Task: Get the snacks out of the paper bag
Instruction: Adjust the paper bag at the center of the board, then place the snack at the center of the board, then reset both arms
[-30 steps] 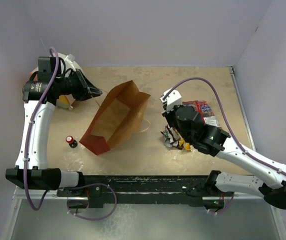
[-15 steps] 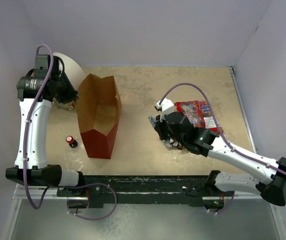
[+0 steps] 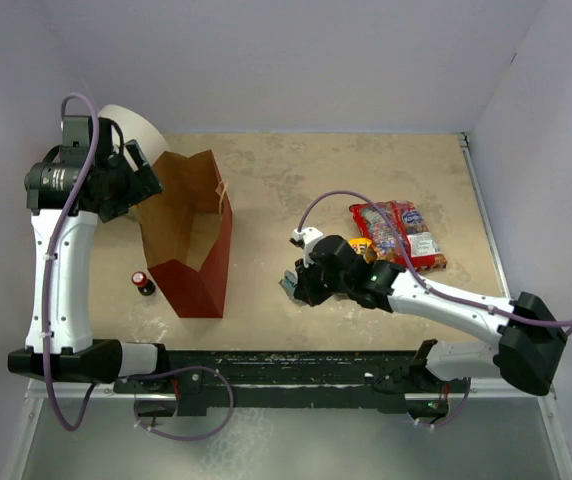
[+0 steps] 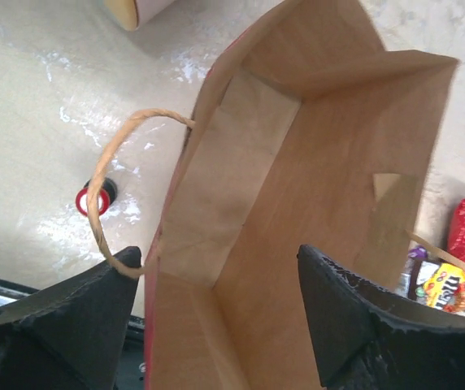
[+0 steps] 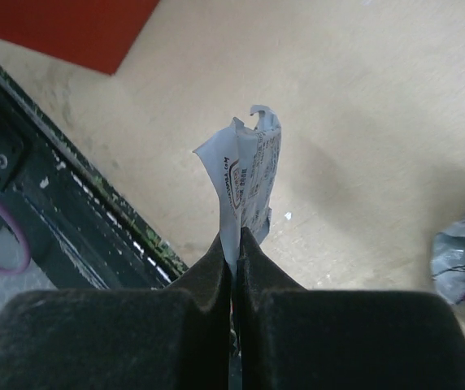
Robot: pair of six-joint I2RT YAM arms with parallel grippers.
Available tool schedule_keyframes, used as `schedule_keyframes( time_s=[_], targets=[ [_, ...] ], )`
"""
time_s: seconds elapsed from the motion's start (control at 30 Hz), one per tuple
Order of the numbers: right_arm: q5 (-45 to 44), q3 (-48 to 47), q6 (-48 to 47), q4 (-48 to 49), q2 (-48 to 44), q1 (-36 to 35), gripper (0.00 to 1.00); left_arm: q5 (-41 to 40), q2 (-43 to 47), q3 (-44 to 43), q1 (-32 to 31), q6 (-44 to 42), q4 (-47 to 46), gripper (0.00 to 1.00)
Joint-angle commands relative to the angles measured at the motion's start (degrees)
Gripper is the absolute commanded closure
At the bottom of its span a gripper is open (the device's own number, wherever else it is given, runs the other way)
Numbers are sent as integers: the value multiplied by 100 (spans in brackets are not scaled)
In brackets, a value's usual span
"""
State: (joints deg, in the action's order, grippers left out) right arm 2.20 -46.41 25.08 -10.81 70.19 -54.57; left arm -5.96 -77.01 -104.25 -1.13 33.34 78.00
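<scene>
**Bag upright, one wrapper pinched**

Top view: the bag (image 3: 194, 250) stands upright on the left of the worktop (image 3: 286, 180), mouth open, with my left tool (image 3: 138, 180) at its far-left rim. My right tool (image 3: 294, 284) is near the middle, and the snacks (image 3: 398, 232) lie to its right.

Left wrist: my fingers (image 4: 62, 325) gape wide over the bag's brown inside, gripping nothing.

Right wrist: my fingers pinch a silvery-blue wrapper (image 5: 250, 171) tight.

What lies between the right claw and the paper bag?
Nothing: in the top external view only bare tabletop separates the right claw, shut on a small wrapper, from the paper bag.
</scene>
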Motion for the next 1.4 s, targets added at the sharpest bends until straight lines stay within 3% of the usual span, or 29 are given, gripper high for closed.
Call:
schedule_keyframes(
  time_s=[0.0, 0.07, 0.3, 0.4, 0.53, 0.67, 0.77, 0.87, 1.13, 1.37],
  targets=[
    [966, 161, 233, 458, 444, 269, 100, 283, 345, -142, 42, -130, -399, 14],
    [971, 151, 256, 417, 659, 338, 100, 421, 413, -176, 42, -281, -495, 0],
    [893, 331, 499, 345, 852, 692, 92, 985, 868, 26, 42, -924, -1125, 1],
    [378, 180, 538, -326, 863, 719, 84, 1488, 1007, 113, 31, -1222, -1391, 1],
    [-394, -192, 670, -1519, 521, 720, 61, 2088, 1219, 149, -226, -1606, -1778, 1],
    [-496, -676, 491, -2159, 27, 719, 45, 2156, 1414, 29, -660, -2131, -1930, 1],
    [-601, -1004, 444, -2324, -397, 710, 12, 2149, 1548, 62, -892, -2339, -2003, 1],
    [-746, -1080, 499, -2487, -759, 710, 1, 2475, 1614, 80, -982, -2400, -2119, 1],
    [-2448, -1956, 517, -2962, -1323, 710, 0, 3359, 2156, 502, -1004, -2226, -2914, 1],
    [-3529, -2115, 1223, -3041, -2282, 710, 0, 2857, 3293, 2111, -1003, -1384, -4347, 1]
  ],
)
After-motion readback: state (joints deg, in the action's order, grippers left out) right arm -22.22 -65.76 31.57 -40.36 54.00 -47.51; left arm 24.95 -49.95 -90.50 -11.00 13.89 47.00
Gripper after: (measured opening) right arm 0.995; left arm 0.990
